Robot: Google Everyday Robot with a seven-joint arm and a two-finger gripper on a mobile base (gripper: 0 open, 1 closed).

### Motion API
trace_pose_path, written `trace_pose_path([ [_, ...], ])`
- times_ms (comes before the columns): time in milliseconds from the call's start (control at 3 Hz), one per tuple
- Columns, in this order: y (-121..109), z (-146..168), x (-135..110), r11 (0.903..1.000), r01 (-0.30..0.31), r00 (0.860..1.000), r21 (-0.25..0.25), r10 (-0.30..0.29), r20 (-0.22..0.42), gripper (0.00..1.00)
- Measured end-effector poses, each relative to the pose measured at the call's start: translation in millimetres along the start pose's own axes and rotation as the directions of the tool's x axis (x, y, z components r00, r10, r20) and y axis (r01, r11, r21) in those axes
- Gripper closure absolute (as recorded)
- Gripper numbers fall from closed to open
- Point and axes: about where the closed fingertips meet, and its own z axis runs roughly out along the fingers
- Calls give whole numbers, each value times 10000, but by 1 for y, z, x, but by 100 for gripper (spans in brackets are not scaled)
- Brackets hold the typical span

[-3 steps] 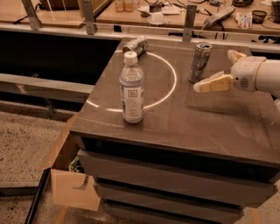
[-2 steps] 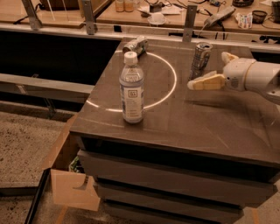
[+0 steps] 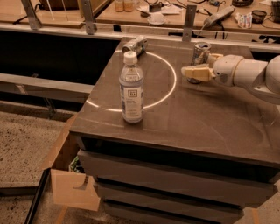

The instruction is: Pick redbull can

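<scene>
Pincer [image 3: 197,65] is out over the far right part of the desk [image 3: 197,122], reaching in from the right on the end of the white arm [image 3: 247,74]. Its cream fingers [image 3: 194,72] point left. The near one crosses in front of the lower half of the redbull can [image 3: 201,51], and a second stub of finger peeks out just behind the can on the right. So the jaws stand apart, straddling the can, with nothing lifted. Whether either finger actually touches the metal, I cannot tell.

The redbull can stands upright near the back of the desk, its shiny rim showing above the near finger, just outside the right edge of the white arc [image 3: 173,83] painted on the top.

Moving left, the clear water bottle [image 3: 131,89] with its white cap stands upright well apart from the pincer, just outside the arc toward the desk's front left. Behind it, at the back edge, a second grey can [image 3: 134,45] lies on its side.

Below the desk's left corner, an open cardboard box [image 3: 72,188] sits on the floor. Beyond the desk runs a wooden workbench [image 3: 131,13] strewn with clutter.
</scene>
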Motion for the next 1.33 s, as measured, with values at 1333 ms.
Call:
trace_pose_path([
  [1333,16,-1,-79,9937,498,9842,-1001,-318,1744,100],
])
